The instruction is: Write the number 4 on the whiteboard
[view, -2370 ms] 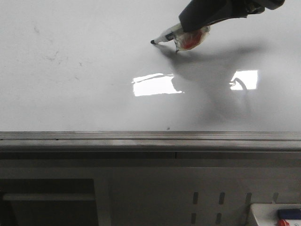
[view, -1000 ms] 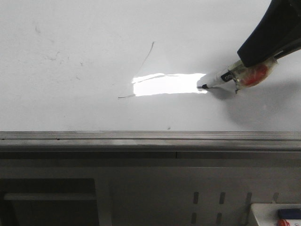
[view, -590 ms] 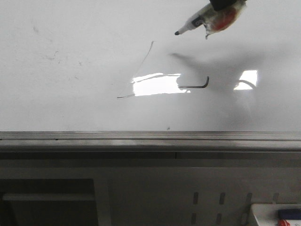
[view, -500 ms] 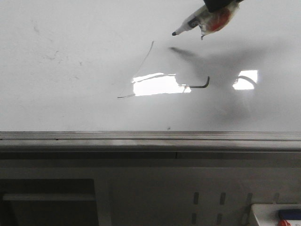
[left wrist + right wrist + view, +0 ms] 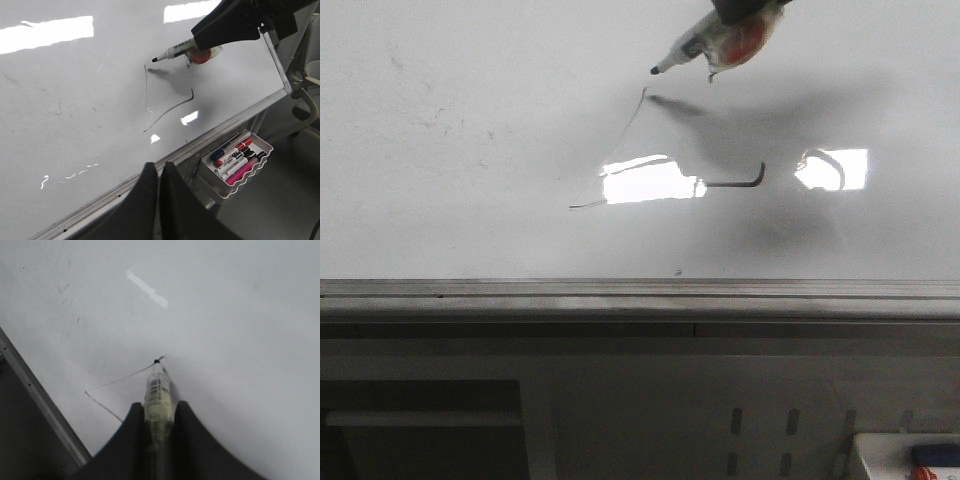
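R gripper point(image 5: 159, 412) clamps a marker point(image 5: 158, 385), tip just by top of the number 4 point(image 5: 660, 180) on the whiteboard point(image 5: 470, 230). L gripper point(image 5: 156, 190) fingers pressed together, holding nothing.

A white tray point(image 5: 264, 150) of coloured markers point(image 5: 235, 156) hangs beside a grey perforated panel point(image 5: 790, 430).

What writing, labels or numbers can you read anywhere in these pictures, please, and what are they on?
None can be read.
Marker held in the right claw: barcode-like label, too blurred.
Whiteboard: unfinished 4, only a slanted stroke and a bar.
Pens in the tray: too small.
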`<state>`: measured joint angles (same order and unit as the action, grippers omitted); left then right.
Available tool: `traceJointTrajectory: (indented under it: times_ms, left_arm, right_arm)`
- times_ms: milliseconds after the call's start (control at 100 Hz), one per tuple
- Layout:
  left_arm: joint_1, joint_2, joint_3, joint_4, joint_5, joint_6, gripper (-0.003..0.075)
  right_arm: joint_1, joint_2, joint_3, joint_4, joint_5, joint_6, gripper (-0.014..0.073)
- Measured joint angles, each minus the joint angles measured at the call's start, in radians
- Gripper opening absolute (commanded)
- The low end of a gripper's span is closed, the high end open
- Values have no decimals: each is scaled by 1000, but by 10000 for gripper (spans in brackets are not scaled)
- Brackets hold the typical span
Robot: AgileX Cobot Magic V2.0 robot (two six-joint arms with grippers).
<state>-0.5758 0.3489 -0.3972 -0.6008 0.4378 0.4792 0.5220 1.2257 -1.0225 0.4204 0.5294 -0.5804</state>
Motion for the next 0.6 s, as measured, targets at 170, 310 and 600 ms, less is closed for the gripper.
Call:
traceJointTrajectory:
  times_ms: [170, 310, 600]
  left_arm:
    - [0, 0, 0, 0, -2, 0, -20]
    - [0, 0, 0, 0, -2, 0, -20]
    - [0, 0, 0, 0, -2, 0, -20]
  right_arm:
    - [0, 31, 0, -6, -2, 0, -44]
    - [1, 48, -5, -8, -4, 0, -44]
    - [2, 56, -4, -3, 40, 0, -44]
